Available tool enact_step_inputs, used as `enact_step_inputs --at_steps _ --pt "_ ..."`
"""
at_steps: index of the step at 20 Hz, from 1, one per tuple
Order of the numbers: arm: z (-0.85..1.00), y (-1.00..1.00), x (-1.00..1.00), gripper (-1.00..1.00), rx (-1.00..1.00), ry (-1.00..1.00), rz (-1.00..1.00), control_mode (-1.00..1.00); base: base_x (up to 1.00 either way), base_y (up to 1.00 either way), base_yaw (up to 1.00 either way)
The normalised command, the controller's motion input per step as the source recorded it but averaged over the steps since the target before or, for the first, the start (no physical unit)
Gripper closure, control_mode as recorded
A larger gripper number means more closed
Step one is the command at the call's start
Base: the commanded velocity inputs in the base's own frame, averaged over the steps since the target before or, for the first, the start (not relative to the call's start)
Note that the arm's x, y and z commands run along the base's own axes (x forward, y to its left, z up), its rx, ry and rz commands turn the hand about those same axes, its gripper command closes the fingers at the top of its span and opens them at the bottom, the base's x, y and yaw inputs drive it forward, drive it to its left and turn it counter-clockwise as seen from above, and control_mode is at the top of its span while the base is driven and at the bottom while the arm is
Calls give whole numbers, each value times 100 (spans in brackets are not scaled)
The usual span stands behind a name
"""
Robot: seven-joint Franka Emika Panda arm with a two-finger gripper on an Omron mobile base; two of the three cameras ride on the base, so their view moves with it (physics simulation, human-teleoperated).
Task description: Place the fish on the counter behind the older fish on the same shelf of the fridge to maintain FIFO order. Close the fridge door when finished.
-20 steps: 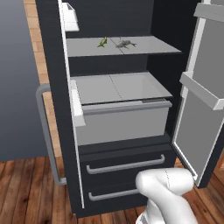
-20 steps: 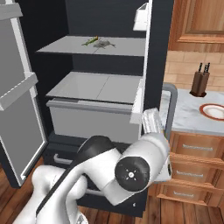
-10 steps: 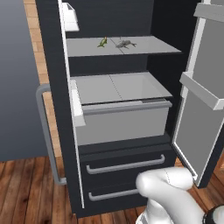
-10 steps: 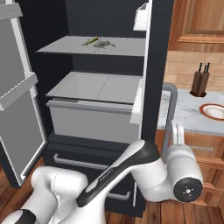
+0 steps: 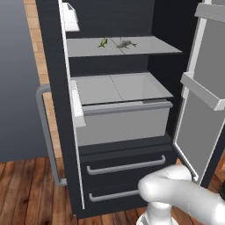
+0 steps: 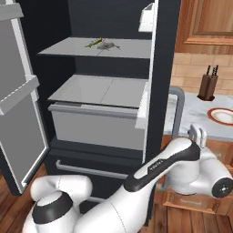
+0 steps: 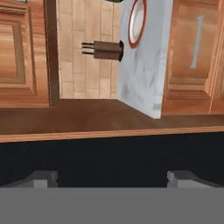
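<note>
The fridge [image 5: 118, 110] stands with both doors open. On its upper shelf [image 5: 149, 46] lies the greenish-yellow fish [image 5: 103, 42], just left of the older fish [image 5: 125, 43], which is grey, and a touch farther back. Both also appear in the right base view, the fish [image 6: 94, 43] beside the older fish [image 6: 108, 45]. My arm [image 6: 182, 159] stretches low to the right, in front of the counter [image 6: 195, 107]. In the hand view my gripper [image 7: 111, 178] is open and empty, its fingertips [image 7: 43, 178] wide apart, facing the counter [image 7: 140, 70] seen rolled sideways.
A knife block [image 6: 208, 86] and a red-rimmed plate [image 6: 223, 116] sit on the counter. Brown drawers [image 7: 192, 52] lie below it. The left door [image 5: 52, 110] with its grey handle and the right door [image 5: 206, 88] with its bins flank the opening.
My arm has swung from in front of the fridge to the right, toward the counter and drawers. Both fish have stayed in place on the shelf, and the gripper has stayed open.
</note>
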Motion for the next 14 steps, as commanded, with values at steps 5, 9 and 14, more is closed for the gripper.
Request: enact_step_inputs --at_steps 5,9,14 --pt "-29 -3 33 -100 10 -8 26 -100 0 0 0" --pt "-12 6 28 -100 6 -2 14 -100 0 0 0" --pt "0 65 0 -100 0 -1 9 -100 0 0 0"
